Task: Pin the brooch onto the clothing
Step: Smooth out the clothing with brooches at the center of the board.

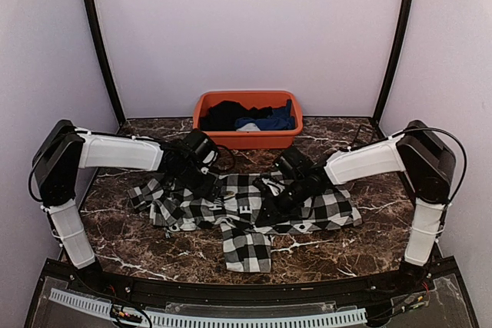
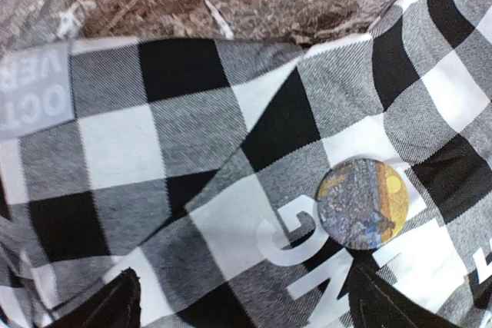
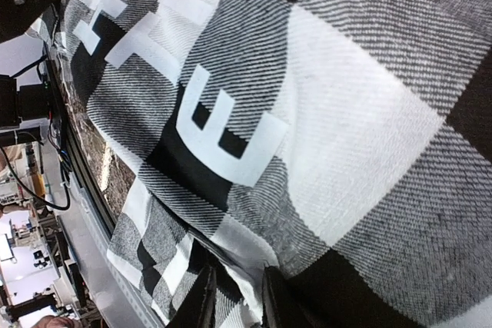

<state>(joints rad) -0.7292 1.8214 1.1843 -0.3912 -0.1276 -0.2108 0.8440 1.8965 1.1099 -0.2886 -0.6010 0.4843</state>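
The brooch (image 2: 362,203) is sitting on the shirt (image 1: 246,205), lying on the table (image 1: 323,247) in front of the bin (image 1: 247,137). The left end effector (image 2: 242,278) is hovering spread above it, and the right end effector (image 3: 237,280) is pinching a shirt fold. Pinning is looking done, with only withdrawing left.

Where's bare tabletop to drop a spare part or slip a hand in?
Free: the front strip of table between the shirt and the near edge, left and right of its forward flap; also the back corners beside the orange tub. Crowded: the middle, where the left hand and right hand are at the shirt.
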